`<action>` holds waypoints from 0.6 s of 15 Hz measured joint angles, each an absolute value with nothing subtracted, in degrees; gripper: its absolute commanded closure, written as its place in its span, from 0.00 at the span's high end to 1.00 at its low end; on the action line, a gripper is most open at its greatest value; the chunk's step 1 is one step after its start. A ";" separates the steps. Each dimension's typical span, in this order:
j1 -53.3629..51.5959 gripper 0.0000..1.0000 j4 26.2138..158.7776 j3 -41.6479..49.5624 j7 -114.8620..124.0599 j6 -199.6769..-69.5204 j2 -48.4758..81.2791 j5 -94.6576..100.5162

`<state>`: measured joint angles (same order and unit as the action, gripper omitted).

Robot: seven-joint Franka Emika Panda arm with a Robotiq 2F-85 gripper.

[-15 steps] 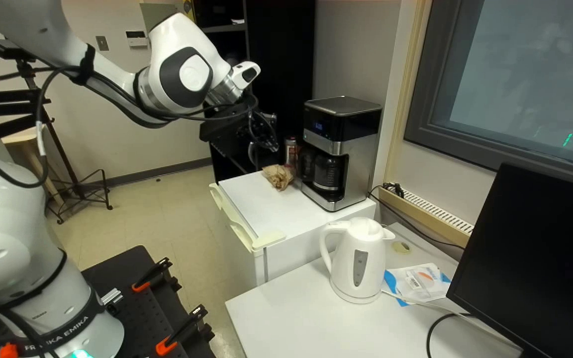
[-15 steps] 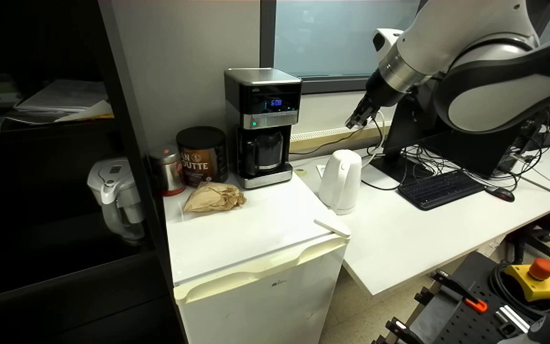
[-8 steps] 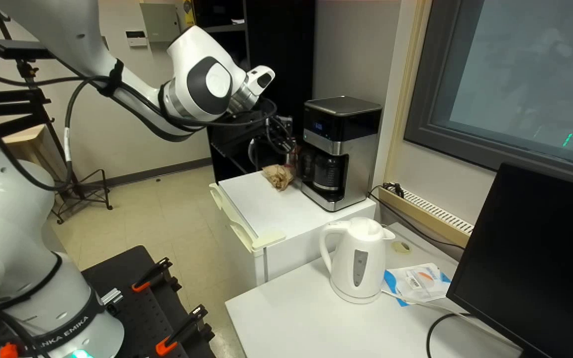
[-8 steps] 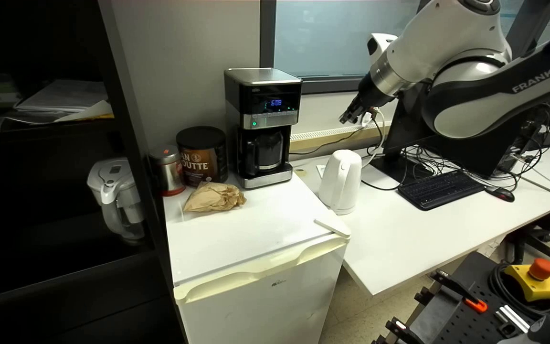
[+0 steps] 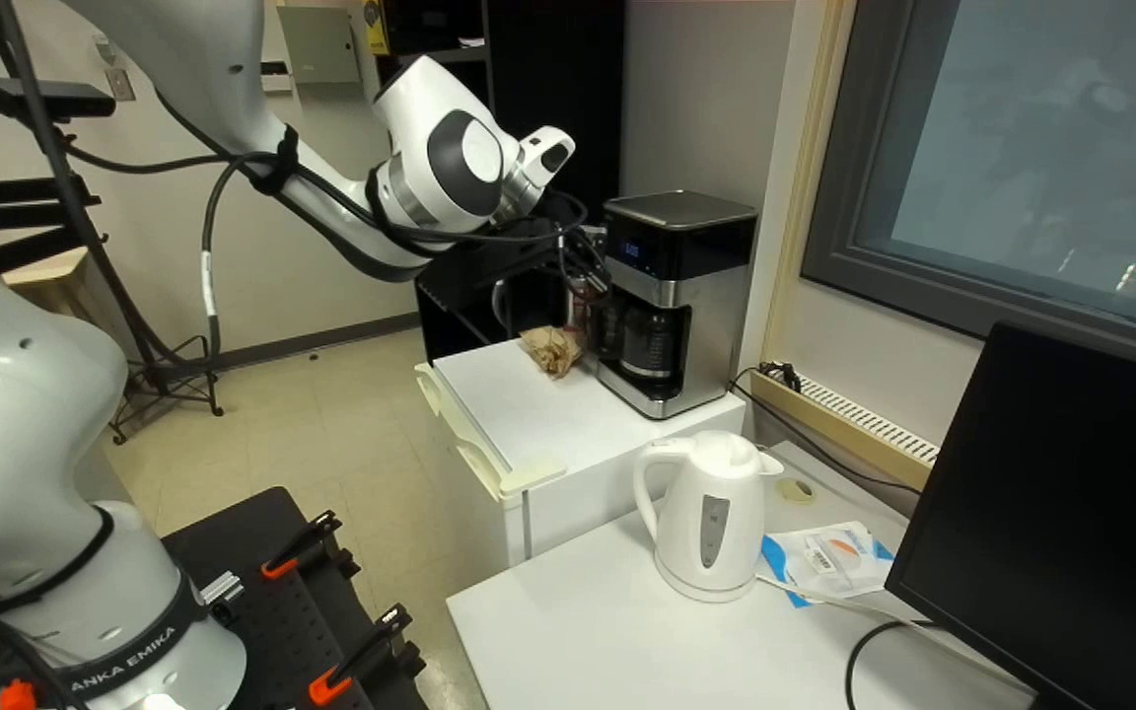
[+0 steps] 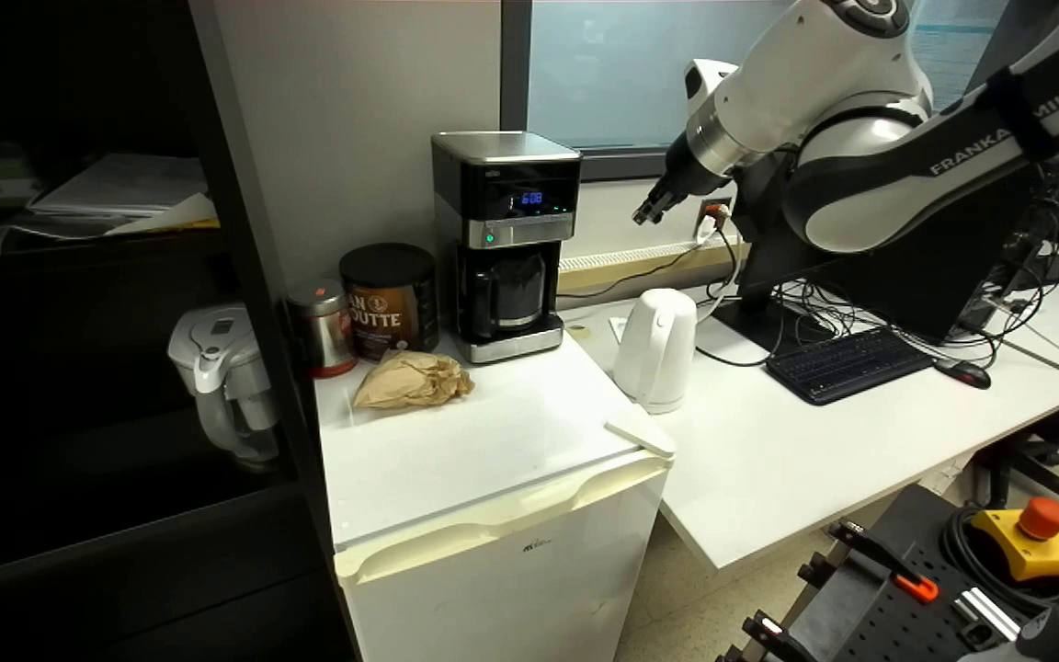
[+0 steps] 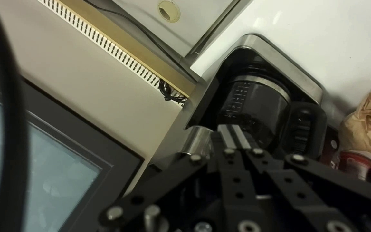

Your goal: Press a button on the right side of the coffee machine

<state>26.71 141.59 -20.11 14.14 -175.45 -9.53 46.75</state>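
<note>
The coffee machine (image 5: 719, 340) is boxy, black and silver, and stands upright on the white mini fridge (image 6: 493, 441). Its blue display and silver button band (image 6: 529, 230) face front, with a lit green button (image 6: 490, 238) at the band's left end. My gripper (image 6: 647, 215) is shut and empty, in front of the machine and apart from it, at about band height in an exterior view. In the wrist view my fingertips (image 7: 233, 137) touch each other and overlap the dark glass carafe (image 7: 253, 100). The button band is mostly hidden behind my fingers there.
A white kettle (image 5: 711, 523) stands on the desk beside the fridge. A crumpled paper bag (image 6: 413, 379), a coffee can (image 6: 389, 299) and a metal canister (image 6: 323, 326) are beside the machine. A monitor (image 5: 1071, 513) stands on the desk. A window wall is behind.
The arm has moved steadily towards the coffee machine. The gripper has come closer to its front and slightly higher in an exterior view. The gripper still looks shut; other objects have not moved.
</note>
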 measured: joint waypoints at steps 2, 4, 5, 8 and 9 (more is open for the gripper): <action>27.79 0.03 139.95 -21.25 16.69 -175.45 -7.75 48.95; 28.58 0.02 138.26 -22.09 19.39 -175.45 -5.88 51.45; 28.81 0.03 137.39 -22.36 20.72 -175.45 -4.94 52.71; 29.14 0.03 134.54 -22.71 24.88 -175.45 -2.04 57.01; 29.13 0.03 133.56 -22.72 26.25 -175.45 -1.05 58.51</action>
